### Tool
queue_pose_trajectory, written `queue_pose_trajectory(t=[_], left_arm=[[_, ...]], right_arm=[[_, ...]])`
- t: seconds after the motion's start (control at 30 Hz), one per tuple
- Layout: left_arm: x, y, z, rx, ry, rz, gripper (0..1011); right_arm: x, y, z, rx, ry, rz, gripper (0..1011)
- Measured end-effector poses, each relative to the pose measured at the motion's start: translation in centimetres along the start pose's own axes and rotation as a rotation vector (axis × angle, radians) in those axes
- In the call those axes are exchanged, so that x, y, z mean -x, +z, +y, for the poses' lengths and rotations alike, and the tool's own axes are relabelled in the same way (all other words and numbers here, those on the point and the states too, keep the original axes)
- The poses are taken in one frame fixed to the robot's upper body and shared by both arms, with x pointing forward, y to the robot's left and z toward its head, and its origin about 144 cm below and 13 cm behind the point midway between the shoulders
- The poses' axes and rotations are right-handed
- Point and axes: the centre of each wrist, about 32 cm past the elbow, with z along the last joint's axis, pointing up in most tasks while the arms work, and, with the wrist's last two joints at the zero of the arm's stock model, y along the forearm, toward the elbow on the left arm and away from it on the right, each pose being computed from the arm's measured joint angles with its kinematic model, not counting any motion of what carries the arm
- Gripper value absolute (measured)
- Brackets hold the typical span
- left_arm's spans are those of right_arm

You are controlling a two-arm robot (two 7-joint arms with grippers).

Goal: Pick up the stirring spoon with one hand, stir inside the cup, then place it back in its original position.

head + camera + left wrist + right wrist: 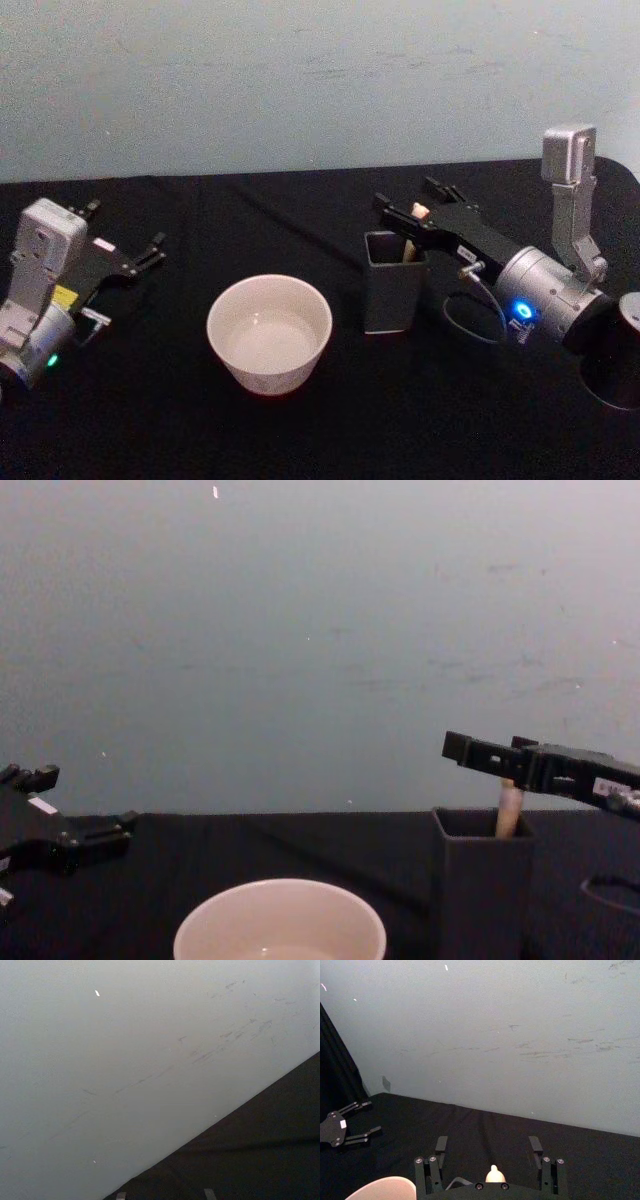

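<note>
The right gripper reaches in low over the black table, its silver-grey arm trailing back toward the table's right edge, and its flat black fingers stand spread apart, one on either side of the spoon's handle and, as far as the pictures show, not pressing on it. The spoon stands upright in the dark square holder directly beneath this hand, with its beige handle rising out of the holder's open top; its small pale head pokes up between the open fingers in the right wrist view, and in the chest view the handle climbs from the holder to meet the underside of the hand. The spoon's lower part sits inside the holder and cannot be seen. The cup, wide, pale and round, rests on the table off to the hand's left and a little nearer the robot, just beside the holder but not touching it; its rim also shows at the lower corner of the right wrist view and low in the chest view. Well beyond the cup, far from the working hand, the left gripper lies parked near the table's left edge with its fingers apart and nothing between them.
</note>
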Motion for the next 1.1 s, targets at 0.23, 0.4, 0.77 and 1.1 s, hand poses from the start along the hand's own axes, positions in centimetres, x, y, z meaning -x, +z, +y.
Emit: queue_pose_trajectory(t=[0.23,0.4,0.77,1.1], left_arm=[[0.0,0.0,0.0,0.000,0.000,0.000,1001],[0.0,0.0,0.0,0.000,0.000,0.000,1001],[0.0,0.0,0.0,0.000,0.000,0.000,1001],[0.0,0.0,0.0,0.000,0.000,0.000,1002]], right_arm=[[0.0,0.1,0.0,-0.013,0.001,-0.005,1000],[0.1,0.8,-0.1,-0.078,-0.014,-0.021,1000],[-0.8,3.0,0.0,-0.298,-0.247,-0.101,1000],[-2.6,-0.4,-1.4,-0.184,-0.399,-0.240,1000]])
